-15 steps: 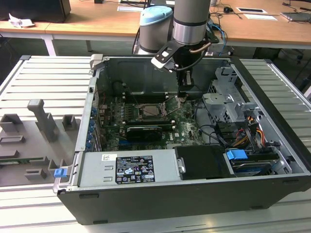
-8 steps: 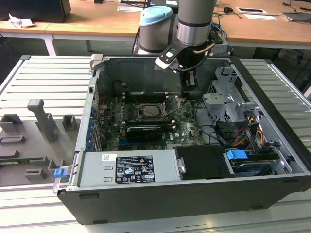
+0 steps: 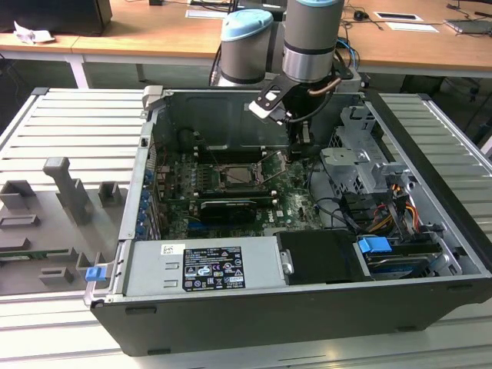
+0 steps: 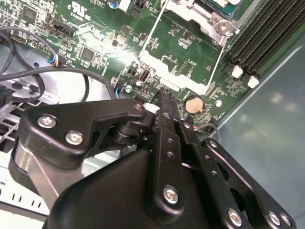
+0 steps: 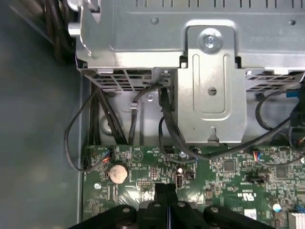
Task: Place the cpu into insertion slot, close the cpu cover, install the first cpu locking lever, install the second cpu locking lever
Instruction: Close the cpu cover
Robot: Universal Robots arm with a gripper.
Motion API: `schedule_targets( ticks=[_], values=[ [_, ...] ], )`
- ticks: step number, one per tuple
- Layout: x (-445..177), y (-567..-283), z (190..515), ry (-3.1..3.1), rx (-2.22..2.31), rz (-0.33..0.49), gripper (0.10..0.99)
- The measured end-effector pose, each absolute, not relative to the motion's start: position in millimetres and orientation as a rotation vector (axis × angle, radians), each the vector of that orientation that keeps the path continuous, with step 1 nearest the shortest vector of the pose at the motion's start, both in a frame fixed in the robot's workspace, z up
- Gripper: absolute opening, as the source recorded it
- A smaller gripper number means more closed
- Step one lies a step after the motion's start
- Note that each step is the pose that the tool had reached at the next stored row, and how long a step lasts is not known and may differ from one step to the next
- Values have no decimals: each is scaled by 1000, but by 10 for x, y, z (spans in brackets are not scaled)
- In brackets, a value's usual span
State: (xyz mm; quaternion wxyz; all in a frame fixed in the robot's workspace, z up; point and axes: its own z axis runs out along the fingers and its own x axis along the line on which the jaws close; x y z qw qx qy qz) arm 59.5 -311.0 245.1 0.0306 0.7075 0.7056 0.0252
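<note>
Hovering inside the open computer case point(image 3: 231, 327): gripper point(image 3: 300, 143), fingers pressed together with nothing visible between them, tips just above the motherboard point(image 5: 228, 181) and near a coin battery point(image 5: 118, 173). Cpu cover point(image 4: 174, 71): swung open, standing between gripper and insertion slot point(image 3: 224, 177). Cpu point(image 3: 240, 175): apparently seated in the slot as a pale square, though the exterior view leaves this uncertain.

Green motherboard point(image 5: 224, 179), black gripper point(image 4: 164, 97) (silver screws point(image 4: 170, 194)), dark grey case point(image 3: 231, 332).
</note>
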Motion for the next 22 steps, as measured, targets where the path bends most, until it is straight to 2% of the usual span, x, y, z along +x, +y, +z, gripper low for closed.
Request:
schedule_targets(
  ticks=[22],
  values=[
    [296,-3110,2461,2183,2180,70,106]
  ],
)
